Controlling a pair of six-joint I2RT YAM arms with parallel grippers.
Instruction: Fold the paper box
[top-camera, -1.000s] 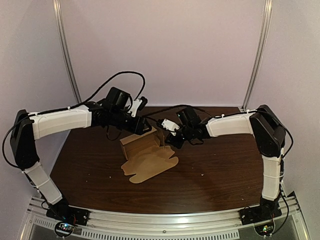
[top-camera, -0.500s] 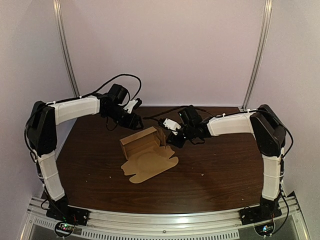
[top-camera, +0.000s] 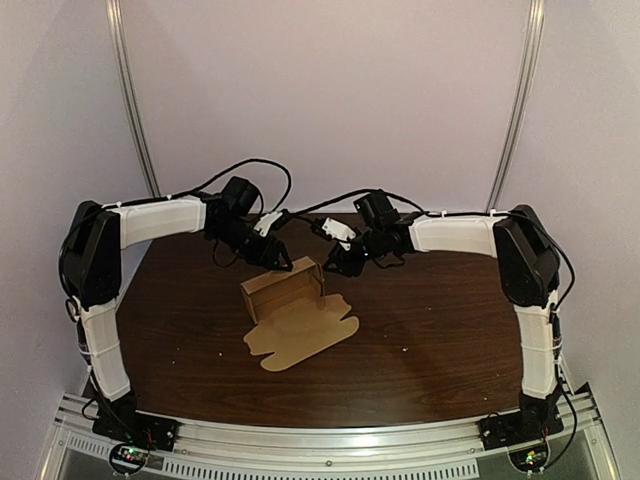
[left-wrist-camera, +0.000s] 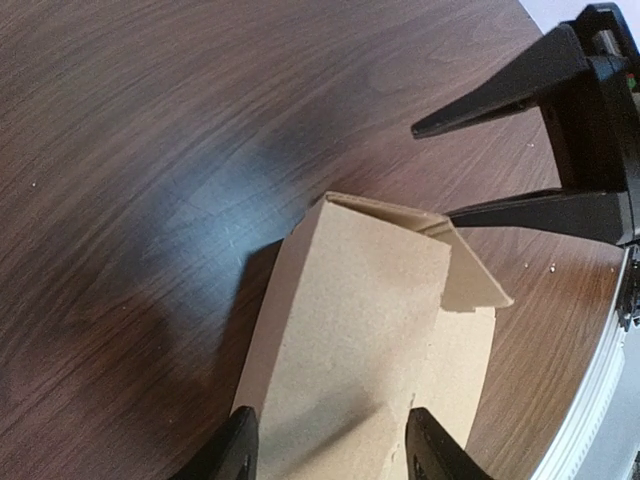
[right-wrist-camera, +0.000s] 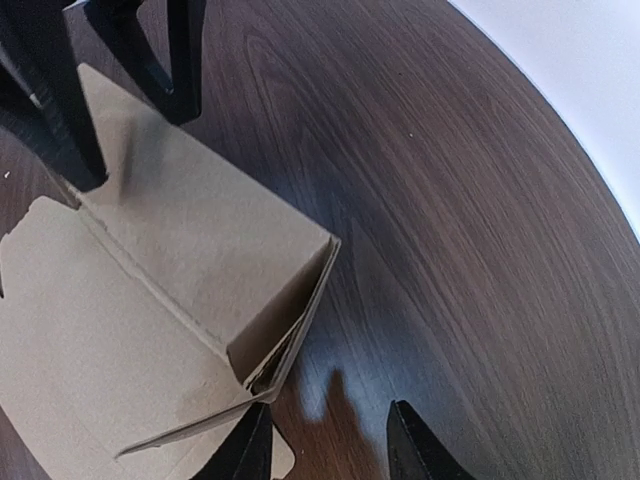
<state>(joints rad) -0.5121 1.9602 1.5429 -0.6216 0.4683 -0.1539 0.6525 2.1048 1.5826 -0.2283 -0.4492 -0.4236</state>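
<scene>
The brown paper box (top-camera: 283, 289) stands partly folded mid-table, its walls up and its flat lid panel (top-camera: 302, 331) spread toward me. My left gripper (top-camera: 281, 263) hovers open at the box's far left edge. In the left wrist view the cardboard wall (left-wrist-camera: 350, 320) lies below and between the spread fingers of that gripper (left-wrist-camera: 330, 448). My right gripper (top-camera: 335, 265) is open just off the box's far right corner. In the right wrist view that gripper (right-wrist-camera: 330, 445) has bare wood between its fingers, beside the box's doubled end wall (right-wrist-camera: 285, 330).
The dark wooden table (top-camera: 440, 320) carries only the box and a few pale specks. The two grippers face each other closely over the box; the right fingers (left-wrist-camera: 520, 85) show in the left wrist view. Purple walls and metal posts enclose the back.
The left gripper pulled back from the box, then returned to its far edge. The right gripper rose and backed away from the box's right end. The box barely shifted.
</scene>
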